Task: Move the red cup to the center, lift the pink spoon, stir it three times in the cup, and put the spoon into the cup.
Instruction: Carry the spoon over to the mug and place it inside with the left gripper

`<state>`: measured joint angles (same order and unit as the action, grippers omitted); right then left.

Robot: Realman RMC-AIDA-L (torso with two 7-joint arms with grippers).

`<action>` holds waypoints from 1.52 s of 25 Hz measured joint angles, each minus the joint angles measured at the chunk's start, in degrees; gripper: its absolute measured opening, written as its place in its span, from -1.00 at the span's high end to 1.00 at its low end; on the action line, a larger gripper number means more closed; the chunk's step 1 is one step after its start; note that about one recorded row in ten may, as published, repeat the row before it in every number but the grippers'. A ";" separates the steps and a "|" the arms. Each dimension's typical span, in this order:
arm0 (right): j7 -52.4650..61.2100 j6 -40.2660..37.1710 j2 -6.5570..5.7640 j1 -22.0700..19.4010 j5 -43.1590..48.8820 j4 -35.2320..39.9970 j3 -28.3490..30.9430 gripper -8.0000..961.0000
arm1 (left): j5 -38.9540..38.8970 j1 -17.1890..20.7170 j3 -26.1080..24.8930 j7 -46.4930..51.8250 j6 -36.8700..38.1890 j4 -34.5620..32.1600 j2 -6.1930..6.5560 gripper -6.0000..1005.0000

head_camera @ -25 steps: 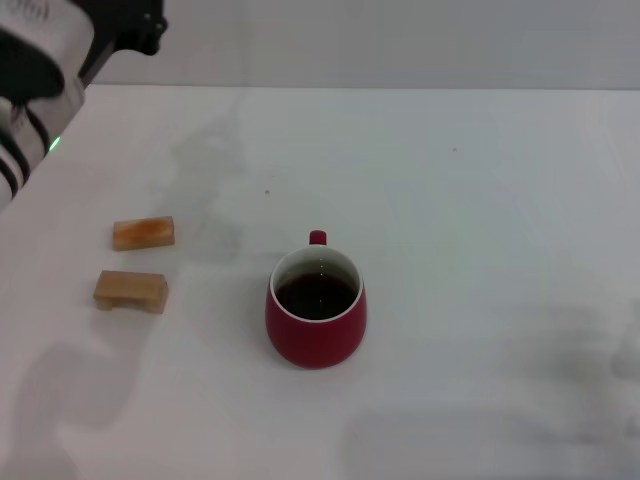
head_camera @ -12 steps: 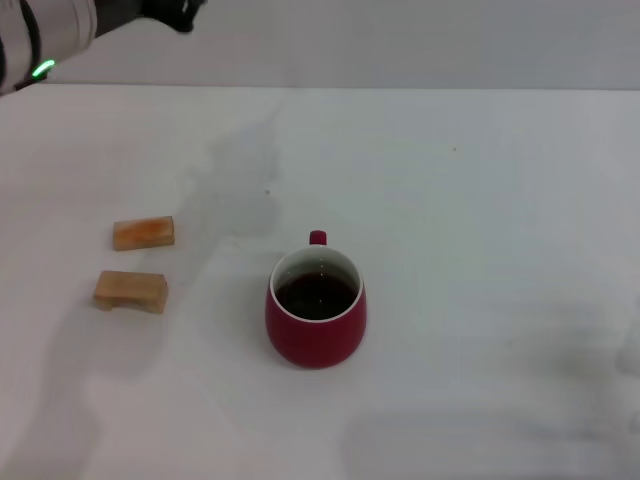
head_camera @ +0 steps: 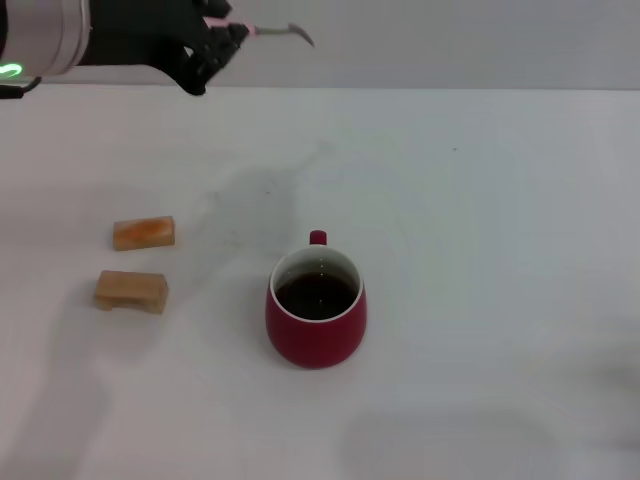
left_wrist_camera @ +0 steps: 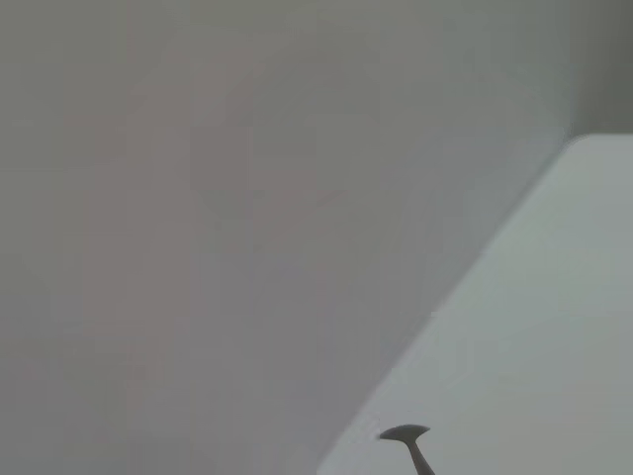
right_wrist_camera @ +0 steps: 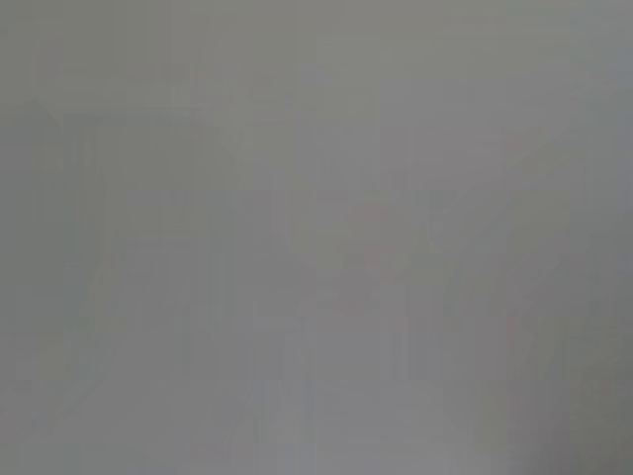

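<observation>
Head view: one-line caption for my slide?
Left end effector holds the pink spoon aloft, far from the centered red cup.

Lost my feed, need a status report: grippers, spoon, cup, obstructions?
Left gripper shut on pink spoon, high at far left. Right gripper out of view. Red cup mid-table, upright. Two wooden blocks off left, clear.

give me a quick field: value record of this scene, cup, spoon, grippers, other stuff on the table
red cup: upright near the middle of the table, dark inside, handle toward the far side
pink spoon: held in the air by its pink handle, bowl pointing toward the robot's right, far from the cup
left gripper: raised over the far left of the table, shut on the spoon
right gripper: not in view
other: two tan wooden blocks to the cup's left
table: white
</observation>
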<state>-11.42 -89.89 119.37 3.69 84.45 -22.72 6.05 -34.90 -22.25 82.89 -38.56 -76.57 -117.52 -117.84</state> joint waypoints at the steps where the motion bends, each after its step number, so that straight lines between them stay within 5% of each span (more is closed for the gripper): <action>1: 0.00 -0.13 0.01 -0.10 -0.79 0.02 0.00 0.98 | -0.09 -0.54 -0.15 -0.52 -1.06 0.00 0.00 0.65; 20: 0.00 0.64 -0.05 0.48 -12.04 1.47 0.66 0.98 | -0.65 -7.49 -0.66 -5.50 -17.74 -0.13 -0.02 0.65; 38: 0.00 2.71 0.01 1.31 -12.12 1.76 0.89 0.98 | 0.17 -4.08 0.27 -8.23 -11.66 -0.19 -0.10 0.65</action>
<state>-11.42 -87.18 119.37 5.00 72.33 -20.96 6.94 -34.73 -26.33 83.16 -46.78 -88.23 -117.71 -117.94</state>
